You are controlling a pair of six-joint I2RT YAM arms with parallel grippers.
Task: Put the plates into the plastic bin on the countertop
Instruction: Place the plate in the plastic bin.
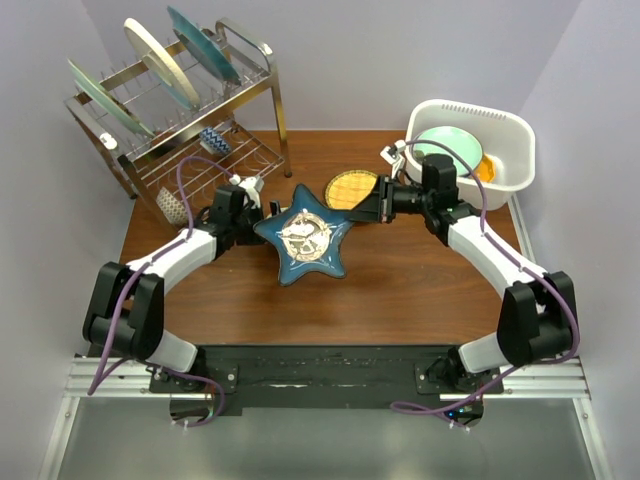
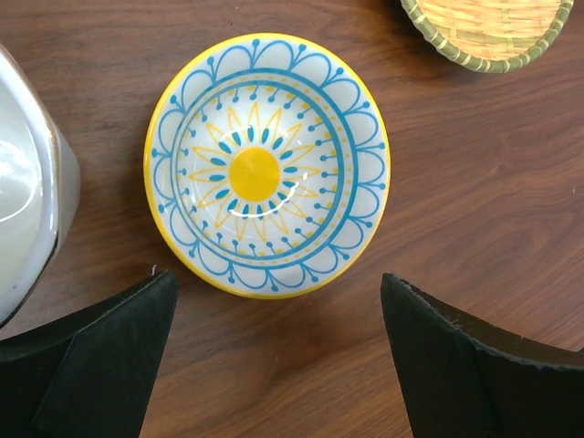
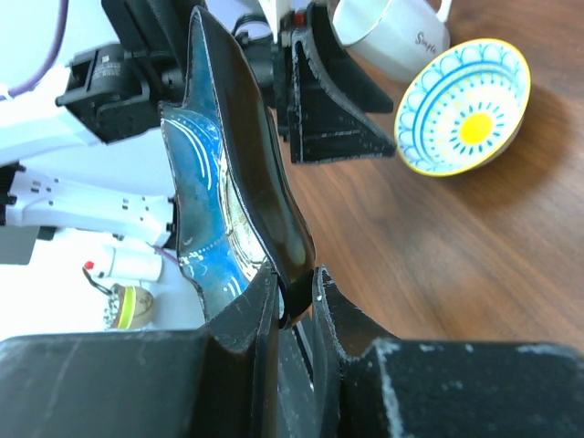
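Wood countertop (image 1: 400,290); star plate (image 1: 305,240) face up, tip clamped by right end effector (image 1: 351,217)

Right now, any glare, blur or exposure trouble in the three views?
Top external: evenly lit and sharp, with only a faint sheen on the star-shaped plate. Left wrist: crisp on the small bowl, with a bright reflection on the white mug at the left edge. Right wrist: white glare streaks across the plate's blue glaze, and the fingers are nearly black, showing little detail.
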